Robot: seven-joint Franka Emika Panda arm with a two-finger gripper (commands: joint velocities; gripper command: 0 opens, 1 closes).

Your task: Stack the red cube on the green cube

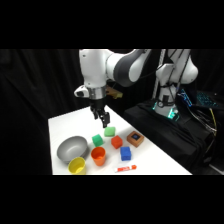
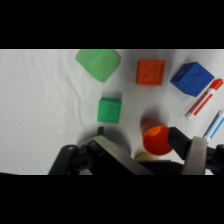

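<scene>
- Side view: the red cube [image 1: 116, 142] sits on the white counter [image 1: 65, 125], unstacked, so the task has not got past its first step. Nothing is on top of the green cube [image 1: 97, 140].
- The gripper [image 1: 103, 120] hangs above the cluster of things, over the far part of it and clear of both cubes. It carries nothing.
- In the wrist view the two fingers [image 2: 196, 155] stand spread apart with only the counter, the orange cup [image 2: 156, 139], part of the yellow cup and the edge of the grey bowl showing between them, so they are open and empty.
- Left to do, as a judgement: come down on the red cube, close on it, lift it, carry it over the green cube and set it down squarely.
- The red cube [image 2: 151, 72] is a small red-orange block whose top face shows shallow dimples. It lies flat, to the right of the green cube [image 2: 109, 110] and near it, not touching.
- A paler green cube [image 1: 109, 131] lies just behind the two, and a blue cube [image 1: 125, 153] lies nearer the camera.
</scene>
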